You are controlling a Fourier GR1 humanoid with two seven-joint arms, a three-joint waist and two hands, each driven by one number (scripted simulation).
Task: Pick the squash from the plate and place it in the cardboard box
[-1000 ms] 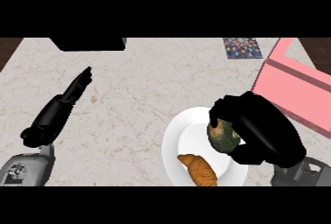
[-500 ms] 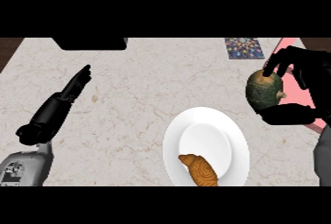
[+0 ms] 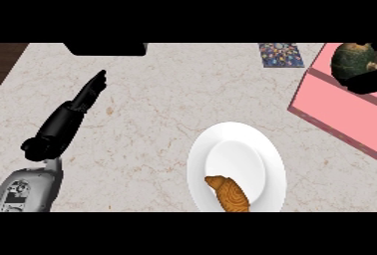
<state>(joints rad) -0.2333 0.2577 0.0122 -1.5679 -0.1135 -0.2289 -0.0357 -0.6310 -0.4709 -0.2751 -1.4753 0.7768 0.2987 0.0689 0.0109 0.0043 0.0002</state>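
At the view's upper right corner: squash (image 3: 352, 61), dark green and mottled, overlaps the top part of the pink box (image 3: 337, 112). Cannot tell whether it rests in the box or is above it.

Right hand (image 3: 364, 85): only a black part shows, curled against the squash's lower right edge and gripping it; the rest is cut off by the view's edge.

Left hand (image 3: 83, 99): at the view's left, on the counter (image 3: 184, 94), fingers straight and together, pointing up the view, holding nothing. Well apart from plate and box.

Plate (image 3: 236, 149): white, lower centre, just left of the box's near corner, not touching it. A brown croissant (image 3: 231, 194) lies on its lower part; the squash is off the plate.

Far edge of counter: a patterned card (image 3: 281, 55) lies flat just left of the box, and a dark object (image 3: 106, 48) is further left.
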